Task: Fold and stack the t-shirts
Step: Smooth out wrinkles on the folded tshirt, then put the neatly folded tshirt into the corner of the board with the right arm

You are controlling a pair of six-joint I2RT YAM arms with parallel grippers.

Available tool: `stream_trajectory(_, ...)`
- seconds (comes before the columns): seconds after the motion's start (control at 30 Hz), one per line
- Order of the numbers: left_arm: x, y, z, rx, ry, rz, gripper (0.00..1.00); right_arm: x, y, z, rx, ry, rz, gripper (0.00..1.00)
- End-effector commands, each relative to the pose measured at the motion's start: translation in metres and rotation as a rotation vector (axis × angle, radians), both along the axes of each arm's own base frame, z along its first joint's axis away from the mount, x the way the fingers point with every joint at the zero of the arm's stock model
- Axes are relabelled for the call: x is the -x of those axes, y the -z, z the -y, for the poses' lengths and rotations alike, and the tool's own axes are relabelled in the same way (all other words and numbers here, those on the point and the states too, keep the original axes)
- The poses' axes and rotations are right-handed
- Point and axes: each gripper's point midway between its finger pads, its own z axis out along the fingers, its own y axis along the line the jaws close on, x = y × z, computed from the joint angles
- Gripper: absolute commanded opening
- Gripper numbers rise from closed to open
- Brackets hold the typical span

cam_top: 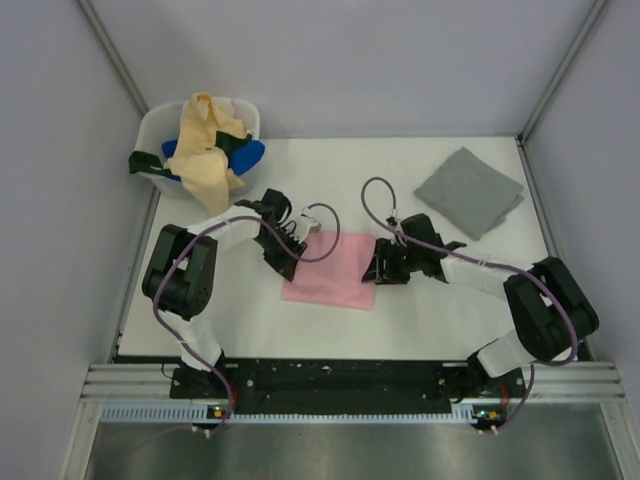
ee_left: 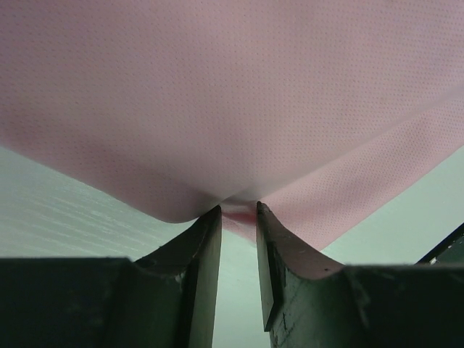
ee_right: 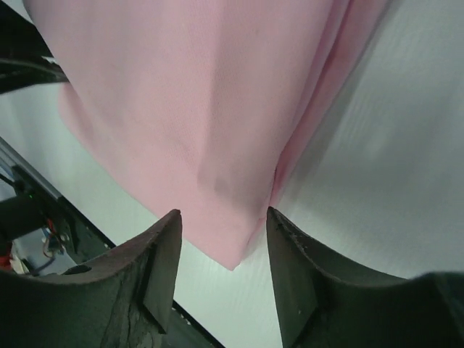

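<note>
A light pink t-shirt (cam_top: 335, 268) lies folded on the white table, between my two grippers. My left gripper (cam_top: 284, 258) is at its left edge. In the left wrist view the gripper (ee_left: 238, 210) has its jaws nearly together, with a fold of the pink cloth (ee_left: 232, 109) between the tips. My right gripper (cam_top: 381, 268) is at the shirt's right edge. In the right wrist view it (ee_right: 223, 214) is open, with a corner of the pink shirt (ee_right: 196, 109) between its jaws, untouched. A grey t-shirt (cam_top: 470, 190) lies folded at the back right.
A white tub (cam_top: 158, 124) stands at the back left corner, holding a pale yellow tee (cam_top: 205, 150), a blue one (cam_top: 250, 152) and a dark green one (cam_top: 145, 162). Grey walls enclose the table on three sides.
</note>
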Motion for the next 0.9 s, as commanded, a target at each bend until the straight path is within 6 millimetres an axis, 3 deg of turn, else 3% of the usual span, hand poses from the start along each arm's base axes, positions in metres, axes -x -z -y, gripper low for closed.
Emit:
stream_trajectory(0.0,0.001,0.005,-0.003,-0.006,0.003,0.013,0.31,-0.023,-0.029,0.020,-0.039,0.117,0.073,0.57)
stream_trajectory(0.1,0.004,0.006,-0.004,-0.007,0.009,0.007,0.31,-0.034,-0.025,0.032,-0.019,0.187,0.077,0.64)
stream_trajectory(0.2,0.004,0.007,-0.004,-0.006,0.005,0.005,0.31,-0.049,-0.021,0.024,-0.058,0.196,0.077,0.67)
stream_trajectory(0.3,0.005,0.006,-0.003,-0.007,0.005,0.001,0.31,-0.064,-0.001,0.016,-0.086,0.170,0.054,0.66)
stream_trajectory(0.37,0.006,0.004,-0.003,-0.001,0.006,0.003,0.31,-0.062,0.016,0.014,-0.139,0.173,0.028,0.65)
stream_trajectory(0.5,0.007,0.003,-0.004,0.000,0.007,0.008,0.31,-0.058,0.025,-0.003,-0.267,0.131,-0.017,0.63)
stream_trajectory(0.6,0.006,0.003,-0.003,0.003,0.009,0.002,0.31,-0.060,0.022,-0.010,-0.329,0.124,-0.025,0.49)
stream_trajectory(0.77,0.007,0.005,-0.007,-0.016,0.012,0.008,0.32,-0.064,0.019,-0.002,-0.318,0.145,-0.008,0.04)
stream_trajectory(0.87,0.006,0.002,-0.011,-0.028,0.014,0.022,0.32,-0.072,0.014,0.004,-0.301,0.146,0.008,0.00)
